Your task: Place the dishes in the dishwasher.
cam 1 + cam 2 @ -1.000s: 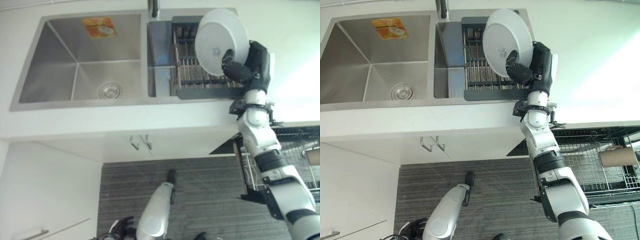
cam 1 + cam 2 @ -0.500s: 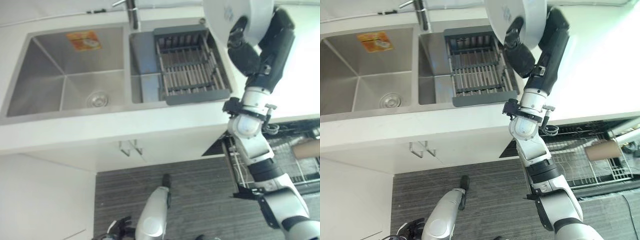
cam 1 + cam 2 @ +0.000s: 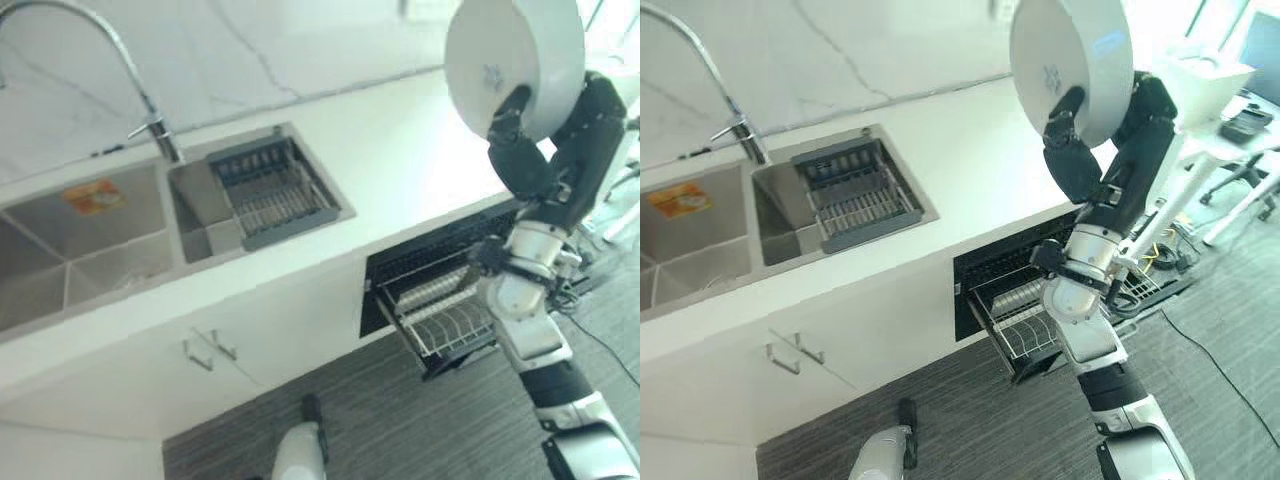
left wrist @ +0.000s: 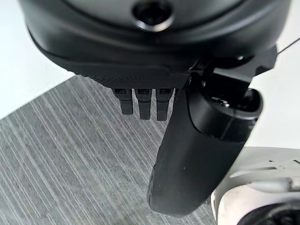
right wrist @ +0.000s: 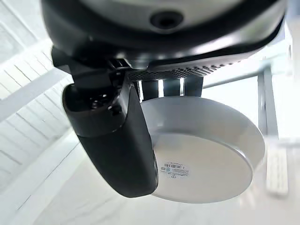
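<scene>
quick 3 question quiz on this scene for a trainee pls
1. True or false: the right hand grips a white plate.
2. Where does the dark drying rack sit? A) in the sink's smaller basin B) on the floor C) in the dishwasher
3. Fill in: the open dishwasher's wire rack is pulled out below the ____.

Key: 1 true. 2 A. 3 countertop.

White plate [image 3: 515,62], dark rack [image 3: 272,191], grey striped floor [image 3: 420,420].
</scene>
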Available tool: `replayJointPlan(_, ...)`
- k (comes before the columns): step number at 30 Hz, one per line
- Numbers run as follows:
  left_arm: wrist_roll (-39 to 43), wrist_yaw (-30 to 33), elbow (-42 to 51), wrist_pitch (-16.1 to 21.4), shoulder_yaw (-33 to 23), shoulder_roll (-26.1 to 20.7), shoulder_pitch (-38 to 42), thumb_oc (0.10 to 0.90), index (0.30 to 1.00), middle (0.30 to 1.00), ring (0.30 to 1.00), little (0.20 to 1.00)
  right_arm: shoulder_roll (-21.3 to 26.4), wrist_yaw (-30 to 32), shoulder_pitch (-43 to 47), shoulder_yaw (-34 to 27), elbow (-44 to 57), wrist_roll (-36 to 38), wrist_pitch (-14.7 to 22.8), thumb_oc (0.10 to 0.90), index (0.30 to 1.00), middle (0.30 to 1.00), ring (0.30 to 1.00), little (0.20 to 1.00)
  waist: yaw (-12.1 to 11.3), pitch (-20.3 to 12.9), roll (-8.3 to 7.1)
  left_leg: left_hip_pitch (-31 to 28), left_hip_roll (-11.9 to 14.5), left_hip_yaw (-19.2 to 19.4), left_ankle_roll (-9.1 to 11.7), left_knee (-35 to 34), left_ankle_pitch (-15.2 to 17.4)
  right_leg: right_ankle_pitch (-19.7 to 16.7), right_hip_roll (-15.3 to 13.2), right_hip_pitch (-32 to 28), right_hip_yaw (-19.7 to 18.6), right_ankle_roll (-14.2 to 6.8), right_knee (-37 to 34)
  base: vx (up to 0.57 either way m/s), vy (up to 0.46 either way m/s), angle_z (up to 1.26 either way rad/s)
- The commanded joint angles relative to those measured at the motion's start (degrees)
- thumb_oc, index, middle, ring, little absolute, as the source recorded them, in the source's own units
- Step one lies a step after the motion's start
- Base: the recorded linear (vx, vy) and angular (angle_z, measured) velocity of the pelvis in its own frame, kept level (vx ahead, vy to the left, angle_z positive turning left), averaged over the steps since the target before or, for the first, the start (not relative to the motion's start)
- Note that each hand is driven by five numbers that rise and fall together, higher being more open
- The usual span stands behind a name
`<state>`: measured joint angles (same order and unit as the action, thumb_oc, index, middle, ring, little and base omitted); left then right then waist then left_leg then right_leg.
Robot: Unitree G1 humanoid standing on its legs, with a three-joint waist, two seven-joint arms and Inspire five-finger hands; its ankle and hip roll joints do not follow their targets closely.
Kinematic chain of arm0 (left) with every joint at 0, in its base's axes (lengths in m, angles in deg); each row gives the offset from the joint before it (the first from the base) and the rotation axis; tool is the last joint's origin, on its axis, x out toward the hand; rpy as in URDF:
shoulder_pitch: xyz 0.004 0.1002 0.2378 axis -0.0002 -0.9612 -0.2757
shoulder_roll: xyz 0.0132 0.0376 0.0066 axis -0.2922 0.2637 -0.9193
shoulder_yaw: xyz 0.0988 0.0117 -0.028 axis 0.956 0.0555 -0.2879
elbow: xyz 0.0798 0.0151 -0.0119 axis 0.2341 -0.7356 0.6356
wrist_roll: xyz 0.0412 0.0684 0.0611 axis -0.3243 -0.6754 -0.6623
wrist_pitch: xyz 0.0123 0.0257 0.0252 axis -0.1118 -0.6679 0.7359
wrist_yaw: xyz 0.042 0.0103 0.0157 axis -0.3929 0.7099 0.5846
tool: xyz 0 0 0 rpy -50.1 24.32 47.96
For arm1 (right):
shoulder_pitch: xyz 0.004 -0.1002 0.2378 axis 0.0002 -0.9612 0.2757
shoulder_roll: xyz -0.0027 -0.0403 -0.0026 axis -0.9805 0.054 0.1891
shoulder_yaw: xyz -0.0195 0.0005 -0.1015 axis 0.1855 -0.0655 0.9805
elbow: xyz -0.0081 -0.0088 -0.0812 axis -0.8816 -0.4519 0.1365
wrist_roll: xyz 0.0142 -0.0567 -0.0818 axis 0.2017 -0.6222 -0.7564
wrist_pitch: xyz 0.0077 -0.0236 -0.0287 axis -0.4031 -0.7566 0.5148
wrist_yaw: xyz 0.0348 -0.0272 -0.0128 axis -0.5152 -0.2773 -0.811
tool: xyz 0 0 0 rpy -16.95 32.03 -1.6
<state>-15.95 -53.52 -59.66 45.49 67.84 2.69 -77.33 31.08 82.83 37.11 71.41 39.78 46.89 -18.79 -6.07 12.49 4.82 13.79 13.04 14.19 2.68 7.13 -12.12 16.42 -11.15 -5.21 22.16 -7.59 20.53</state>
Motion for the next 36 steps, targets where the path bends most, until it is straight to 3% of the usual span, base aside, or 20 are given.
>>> replayJointPlan(1, -1.8, -0.4, -0.8, 0.0, 2.6, -1.1, 3.5, 0.8, 0.9, 0.9, 0.9, 0.9, 2.3, -1.7, 5.6, -6.6, 7.0, 0.3, 5.5, 0.4, 0.3, 0.3, 0.3, 0.3, -0.9, 0.3, -2.74, -2.2, 1.3, -1.5, 2.4, 10.1, 16.4, -4.2, -0.9, 2.3, 2.5, 1.4, -3.3, -0.01, -0.052, -0.41)
replayJointPlan(5, -2.9, -1.2, -0.2, -0.3, 3.1, -0.1, 3.2, 0.8, 0.9, 0.9, 0.9, 0.9, 3.3, -7.4, -1.5, -9.9, 4.7, 6.3, 5.8, 0.4, 0.3, 0.3, 0.3, 0.3, 1.7, 0.5, -2.89, -3.2, 2.0, -0.6, 2.8, 10.1, 16.6, -4.2, -0.8, 3.0, 0.8, 1.6, -3.3, 0.03, 0.008, -0.29)
replayJointPlan(9, -3.6, -1.1, 0.4, -1.0, 3.8, -0.1, 3.0, 0.8, 0.9, 0.9, 0.9, 0.9, 3.0, -11.5, -5.1, -11.3, 2.7, 12.1, 6.2, 0.4, 0.3, 0.3, 0.3, 0.3, 2.3, 0.7, -2.92, -3.5, 1.9, -0.6, 2.7, 10.1, 17.0, -4.3, -1.0, 2.9, 0.9, 1.5, -3.3, 0.01, 0.008, -0.04)
replayJointPlan(14, -4.2, -1.1, 0.4, -1.0, 3.9, -0.2, 3.3, 0.8, 0.9, 0.9, 0.9, 0.9, 1.9, -14.4, -6.7, -11.6, 0.3, 13.3, 5.4, 0.4, 0.3, 0.3, 0.3, 0.3, 2.4, 1.1, -2.61, -3.4, 1.9, -0.9, 2.3, 10.1, 17.2, -3.8, -0.5, 1.9, 1.4, 2.0, -3.3, 0.05, 0.033, 0.0)
replayJointPlan(26, -1.1, -2.3, 2.8, -1.6, 2.8, -1.2, 3.3, 0.8, 0.9, 0.9, 0.9, 0.9, 2.1, -19.3, -4.1, -8.7, -7.0, 9.3, 1.5, 0.4, 0.3, 0.3, 0.3, 0.3, -0.2, 4.4, -0.58, -2.8, -1.1, -4.2, 0.9, 10.1, 16.8, -4.2, -0.6, 0.8, 2.7, 3.1, -3.3, 0.04, 0.042, 0.03)
replayJointPlan(32, 0.9, -3.0, 3.7, -1.1, 2.3, -2.4, 4.2, 0.8, 0.9, 0.9, 0.9, 0.9, 3.1, -16.4, -1.1, -7.8, -12.0, 8.1, -0.1, 0.4, 0.3, 0.3, 0.3, 0.3, -1.5, 7.8, 0.57, -0.5, -2.2, -5.6, 0.4, 10.1, 16.1, -3.1, -0.9, 2.8, 2.6, 3.3, -0.7, -0.02, 0.046, 0.03)
replayJointPlan(35, 1.6, -3.0, 4.3, -1.2, 2.4, -2.8, 4.6, 0.8, 0.9, 0.9, 0.9, 0.9, 2.9, -15.7, -1.4, -8.0, -14.3, 8.5, -0.1, 0.4, 0.3, 0.3, 0.3, 0.3, -1.7, 9.2, 0.25, -0.2, -3.2, -6.1, 0.8, 10.1, 16.9, -1.4, -1.2, 3.4, 1.6, 3.0, 0.6, -0.02, -0.009, 0.06)
replayJointPlan(36, 1.7, -3.0, 4.4, -1.2, 2.4, -2.9, 4.6, 0.8, 0.9, 0.9, 0.9, 0.9, 2.9, -15.7, -1.4, -8.0, -14.3, 8.4, -0.2, 0.4, 0.3, 0.3, 0.3, 0.3, -1.8, 9.4, 0.8, 0.4, -2.8, -5.9, 0.2, 10.1, 15.8, -2.5, -0.9, 3.9, 2.4, 3.4, 0.7, 0.0, 0.0, 0.0)
